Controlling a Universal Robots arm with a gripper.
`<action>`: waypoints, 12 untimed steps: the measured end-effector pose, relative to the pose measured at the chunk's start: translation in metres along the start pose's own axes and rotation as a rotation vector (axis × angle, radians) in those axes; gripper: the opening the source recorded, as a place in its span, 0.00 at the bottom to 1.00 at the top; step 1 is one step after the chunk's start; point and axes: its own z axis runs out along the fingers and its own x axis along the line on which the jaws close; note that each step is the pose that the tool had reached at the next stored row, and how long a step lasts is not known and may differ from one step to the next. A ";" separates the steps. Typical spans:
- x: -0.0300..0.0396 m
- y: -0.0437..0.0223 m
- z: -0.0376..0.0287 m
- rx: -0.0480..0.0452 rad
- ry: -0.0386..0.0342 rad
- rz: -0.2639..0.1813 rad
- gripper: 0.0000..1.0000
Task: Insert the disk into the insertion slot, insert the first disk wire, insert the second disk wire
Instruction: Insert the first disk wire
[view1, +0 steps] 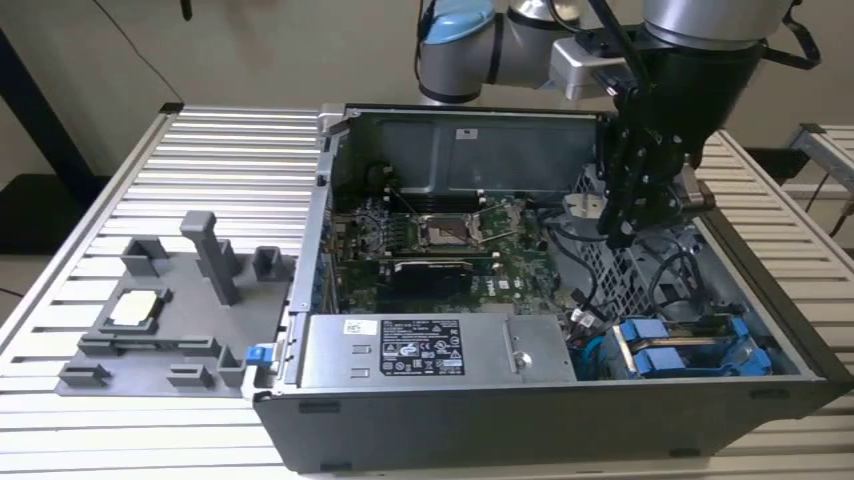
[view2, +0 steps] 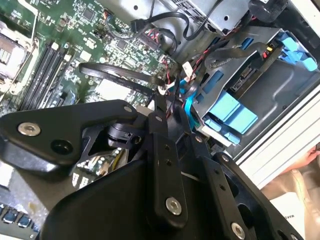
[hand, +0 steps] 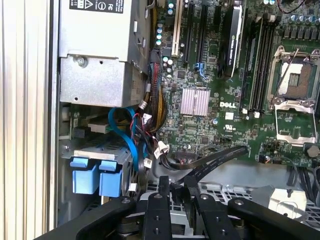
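Slatted tabletop (view1: 200, 140) is carrying the open case (view1: 534, 410); the disk (view1: 667, 358) is sitting in the insertion slot (view1: 763, 355), lower right of the exterior view — so the gripper (hand: 177, 182) is about to pinch 1 black disk wire (hand: 220, 159) between narrowed fingers.

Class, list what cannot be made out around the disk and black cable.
Exterior view: the disk, body and label covered by blue carrier and cables.
First wrist view: the black flat cable, near end behind the end effector.
Second wrist view: the motherboard, part behind the end effector.
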 end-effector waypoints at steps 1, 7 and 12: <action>0.0000 0.0000 0.0000 0.0000 0.0000 0.000 0.27; 0.0000 0.0000 0.0000 0.0000 -0.0001 -0.001 0.17; 0.0000 0.0000 0.0000 0.0001 -0.0001 -0.001 0.16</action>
